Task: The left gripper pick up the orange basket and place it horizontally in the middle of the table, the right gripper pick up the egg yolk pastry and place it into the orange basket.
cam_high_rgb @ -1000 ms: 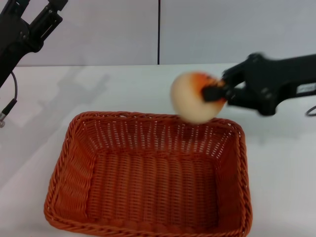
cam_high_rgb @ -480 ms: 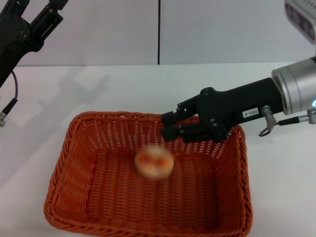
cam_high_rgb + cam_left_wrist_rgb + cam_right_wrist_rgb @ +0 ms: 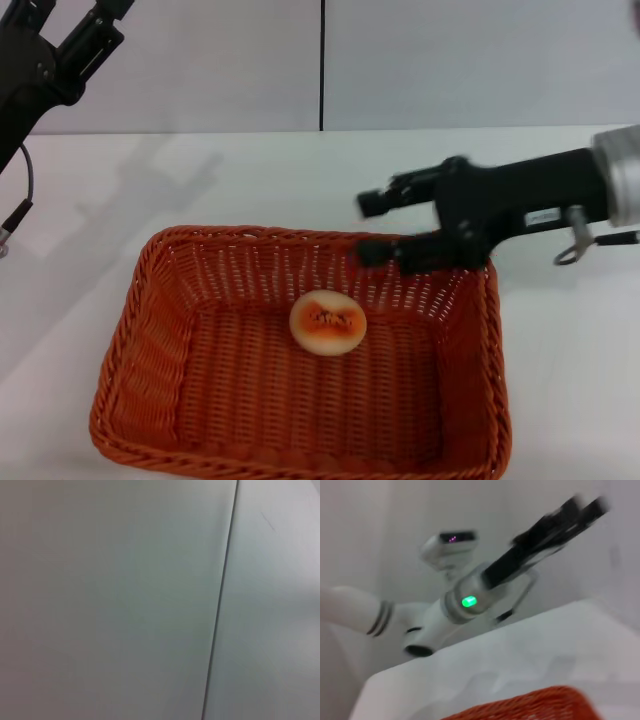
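The orange basket (image 3: 160, 400) lies lengthwise across the middle of the white table (image 3: 250, 180); its rim (image 3: 530, 707) also shows in the right wrist view. The egg yolk pastry (image 3: 328, 322) rests on the basket's floor, browned top up, touching no gripper. My right gripper (image 3: 368, 228) hovers open above the basket's far right rim, with nothing between its fingers. My left gripper (image 3: 62, 22) is raised at the far left, well away from the basket; it also shows far off in the right wrist view (image 3: 572, 507). The left wrist view holds only bare wall.
A grey wall with a dark vertical seam (image 3: 322, 65) stands behind the table. A thin cable (image 3: 20, 200) hangs from the left arm at the left edge. White tabletop surrounds the basket on all sides.
The right gripper carried the pastry over the basket, opened and let it fall; the pastry now lies still on the basket floor. The right gripper has drawn back to the right. Left arm unmoved.
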You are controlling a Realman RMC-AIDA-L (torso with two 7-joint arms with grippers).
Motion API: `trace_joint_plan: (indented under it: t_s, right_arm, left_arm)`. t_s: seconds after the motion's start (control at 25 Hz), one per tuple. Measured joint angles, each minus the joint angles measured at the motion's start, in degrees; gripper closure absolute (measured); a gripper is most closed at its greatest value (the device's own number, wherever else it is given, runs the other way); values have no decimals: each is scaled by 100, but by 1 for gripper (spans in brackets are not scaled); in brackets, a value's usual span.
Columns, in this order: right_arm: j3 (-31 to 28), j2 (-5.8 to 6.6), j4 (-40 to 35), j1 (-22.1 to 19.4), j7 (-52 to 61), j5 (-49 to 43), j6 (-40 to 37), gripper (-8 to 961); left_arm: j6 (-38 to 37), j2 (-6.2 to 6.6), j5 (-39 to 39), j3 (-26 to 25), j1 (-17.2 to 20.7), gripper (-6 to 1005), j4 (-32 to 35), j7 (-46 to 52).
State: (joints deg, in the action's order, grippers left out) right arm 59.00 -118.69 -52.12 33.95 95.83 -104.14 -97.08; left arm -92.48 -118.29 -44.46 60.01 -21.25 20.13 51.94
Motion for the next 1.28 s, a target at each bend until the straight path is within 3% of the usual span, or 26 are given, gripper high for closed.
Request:
trace_joint_plan:
  t_s: [0.16, 0.36, 0.4, 0.64, 0.76, 0.8, 0.88, 0.96, 1.0, 1.04, 1.2, 1.24, 1.28]
  right_arm:
    - [-542, -21, -89, -343, -495, 289, 37, 327]
    - [-1485, -21, 100, -1108, -1896, 1438, 54, 328]
    - [-1802, -27, 273, -1368, -2403, 1838, 64, 328]
    - [-2825, -29, 1179, -1893, -3756, 2764, 195, 329]
    - [-3562, -31, 1837, -2030, -4451, 3136, 220, 329]
    - [-4061, -32, 2281, -2073, -4981, 3317, 236, 329]
    - [-4308, -32, 2486, -2078, -5217, 3379, 247, 330]
    - [-4897, -32, 2950, -2079, -5773, 3451, 288, 330]
    - [-5473, -31, 3339, -2064, -6229, 3469, 316, 330]
    - [-5473, -31, 3339, -2064, -6229, 3469, 316, 330]
    - [-6748, -29, 4103, -2038, -7037, 3474, 319, 331]
    - [-6748, -29, 4103, -2038, -7037, 3474, 319, 331]
    - [-6950, -30, 4253, -2034, -7239, 3475, 313, 331]
  left_arm:
    - [-12, 6, 0, -23, 14, 135, 0, 0]
    - [-17, 14, 0, -32, 24, 135, 0, 0]
    - [-17, 16, -1, -39, 25, 135, 0, 0]
    - [-9, 18, -1, -178, 68, 135, 0, -83]
    - [20, 17, 3, -302, 120, 135, -6, -198]
    - [28, 14, 5, -405, 146, 135, -60, -293]
    - [28, 12, 5, -461, 152, 135, -93, -330]
    - [19, 11, 7, -628, 160, 135, -207, -429]
    - [13, 9, 10, -733, 168, 135, -260, -489]
    - [4, 6, 11, -856, 182, 135, -316, -574]
    - [-4, -9, 16, -1183, 213, 135, -471, -772]
    - [-9, -15, 17, -1343, 217, 135, -557, -870]
    - [-14, -25, 19, -1847, 198, 135, -891, -1163]
